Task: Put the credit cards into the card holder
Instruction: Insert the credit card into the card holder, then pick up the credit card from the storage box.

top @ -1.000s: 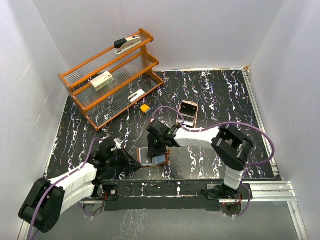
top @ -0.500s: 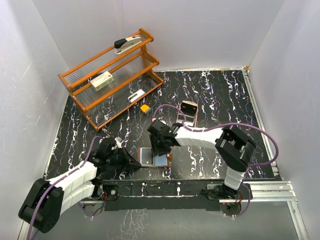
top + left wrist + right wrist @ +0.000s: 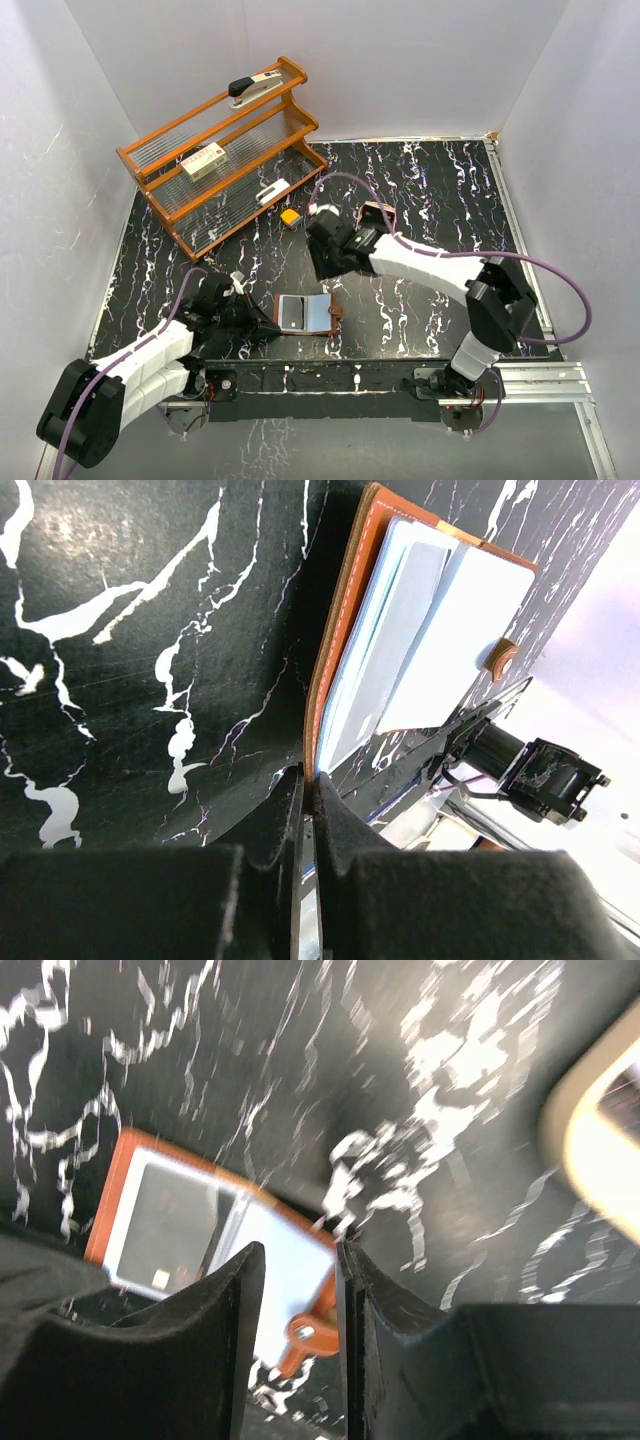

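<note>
At the near edge of the table (image 3: 440, 200), my left gripper (image 3: 308, 783) pinches the open card holder (image 3: 306, 314) by its rim, my right gripper (image 3: 298, 1258) hovers parted and empty, and a slipping pinch could let the holder fold shut.

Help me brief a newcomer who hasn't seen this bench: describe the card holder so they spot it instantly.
On the black marbled table, look at the near edge, between the two arms' bases. The card holder lies open there, its left edge pinched by the left gripper. Unlike the tan tray farther back, it is reddish-brown leather with a closing tab.
</note>
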`<action>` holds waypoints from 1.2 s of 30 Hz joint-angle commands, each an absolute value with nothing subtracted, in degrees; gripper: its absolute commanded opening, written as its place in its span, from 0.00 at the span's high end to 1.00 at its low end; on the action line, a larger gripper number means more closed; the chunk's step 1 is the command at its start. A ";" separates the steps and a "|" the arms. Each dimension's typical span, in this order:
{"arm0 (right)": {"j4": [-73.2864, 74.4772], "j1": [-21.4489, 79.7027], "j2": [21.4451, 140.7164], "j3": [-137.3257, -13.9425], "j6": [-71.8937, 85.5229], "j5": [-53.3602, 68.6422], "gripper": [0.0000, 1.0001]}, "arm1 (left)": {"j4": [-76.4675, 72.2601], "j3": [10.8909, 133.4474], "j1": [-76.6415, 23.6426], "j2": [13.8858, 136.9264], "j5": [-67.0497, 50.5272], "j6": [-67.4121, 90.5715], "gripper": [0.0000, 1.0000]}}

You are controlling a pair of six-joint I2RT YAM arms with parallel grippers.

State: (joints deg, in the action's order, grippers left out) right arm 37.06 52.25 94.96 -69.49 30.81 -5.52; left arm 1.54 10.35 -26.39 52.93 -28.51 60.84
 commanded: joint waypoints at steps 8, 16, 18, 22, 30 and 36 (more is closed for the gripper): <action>24.42 40.89 87.14 -72.25 -1.89 -21.88 0.64 | 4.08 12.69 -26.67 52.02 -29.85 57.43 1.00; 22.33 30.83 91.71 -75.92 -12.05 -19.17 0.50 | 3.83 12.76 -26.72 51.14 -30.21 57.39 1.00; 21.50 29.78 93.11 -76.79 -15.98 -19.89 0.47 | 3.70 12.66 -26.72 51.05 -30.35 57.35 1.00; 21.14 27.21 97.45 -78.83 -20.05 -20.35 0.45 | 3.71 12.58 -26.65 50.69 -30.50 57.51 1.00; 21.30 25.35 105.75 -81.43 -28.53 -19.05 0.45 | 3.28 12.04 -26.67 50.00 -30.58 58.43 1.00; 19.54 24.62 108.84 -82.90 -28.12 -15.49 0.44 | 3.15 11.72 -26.69 50.00 -30.73 58.68 1.00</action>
State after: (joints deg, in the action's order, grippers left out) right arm 23.70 25.08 108.47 -79.18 -26.57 -18.00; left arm 3.05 10.85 -26.39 50.81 -28.99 58.13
